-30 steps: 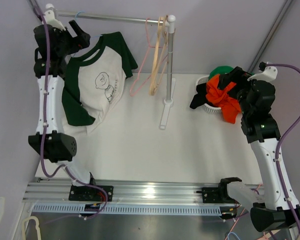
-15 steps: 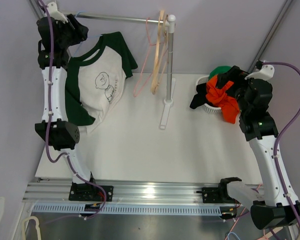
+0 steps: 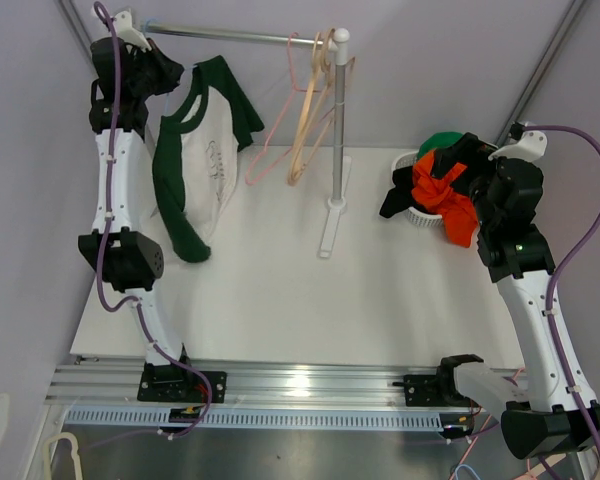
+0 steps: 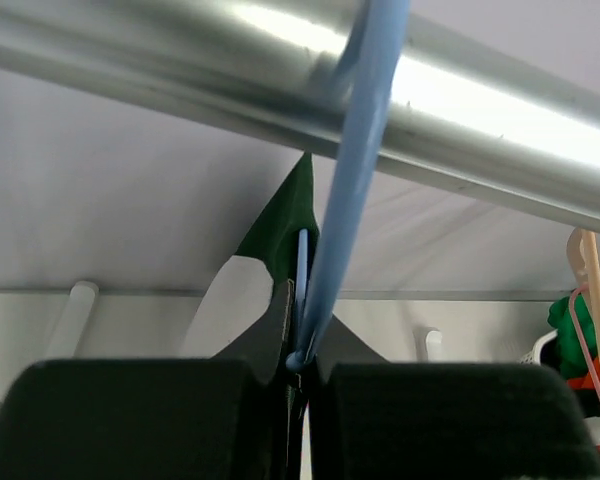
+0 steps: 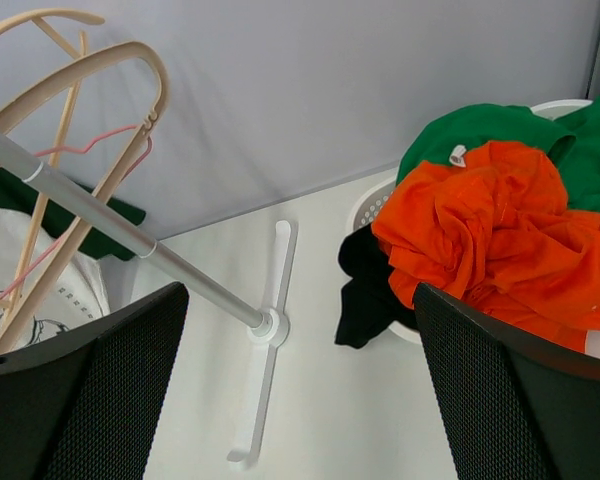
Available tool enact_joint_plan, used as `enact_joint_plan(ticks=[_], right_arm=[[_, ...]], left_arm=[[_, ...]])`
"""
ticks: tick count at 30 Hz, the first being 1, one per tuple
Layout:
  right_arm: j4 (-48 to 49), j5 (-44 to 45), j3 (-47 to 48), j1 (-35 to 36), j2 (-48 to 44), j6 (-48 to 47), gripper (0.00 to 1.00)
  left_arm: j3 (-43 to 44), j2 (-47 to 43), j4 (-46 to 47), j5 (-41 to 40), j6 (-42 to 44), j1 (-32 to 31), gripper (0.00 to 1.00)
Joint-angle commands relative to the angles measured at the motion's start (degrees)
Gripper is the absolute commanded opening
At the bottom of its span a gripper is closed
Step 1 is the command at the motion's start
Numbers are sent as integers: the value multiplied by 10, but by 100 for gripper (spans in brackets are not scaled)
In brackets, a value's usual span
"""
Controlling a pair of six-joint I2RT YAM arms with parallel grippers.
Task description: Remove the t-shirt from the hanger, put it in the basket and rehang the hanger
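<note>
Even, bright diffuse light, soft faint shadows on the white table (image 3: pixel 280 290), glare streak along the steel rail (image 4: pixel 460 95), blue hanger hook (image 4: pixel 345 200) blurred close to the lens, bright reflection on the base track (image 3: pixel 300 380), top view sharp.

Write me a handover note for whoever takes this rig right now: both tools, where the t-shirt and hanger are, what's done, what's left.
Left tool: shut on the neck of the blue hanger, just under the rail that its hook sits on.
Right tool: open, holding nothing, up by the laundry basket.
T-shirt: white with green sleeves, hanging on the blue hanger at the rail's left end.
Done: the hanger is gripped.
Left: the T-shirt is not yet off; work it off the hanger, probably with the right tool.
</note>
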Motion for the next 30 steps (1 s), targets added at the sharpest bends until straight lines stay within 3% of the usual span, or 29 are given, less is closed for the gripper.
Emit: enact_joint_plan(ticks=[1, 8, 16, 24, 28, 30], right_arm=[[19, 6, -3, 2, -7, -9, 99], [14, -3, -10, 2, -16, -9, 99], [8, -45, -18, 7, -26, -19, 100], [76, -175, -73, 31, -62, -58, 98], [103, -280, -81, 74, -63, -73, 98], [108, -322, -81, 131, -55, -95, 99]], left_arm=[[38, -29, 6, -1, -24, -9, 1], [45, -92, 15, -26, -35, -38, 1], [-50, -177, 85, 11, -23, -51, 1], [-200, -313, 126, -107, -33, -84, 1], [-199, -352, 49, -176, -26, -107, 1], [-210, -375, 8, -218, -32, -129, 1]])
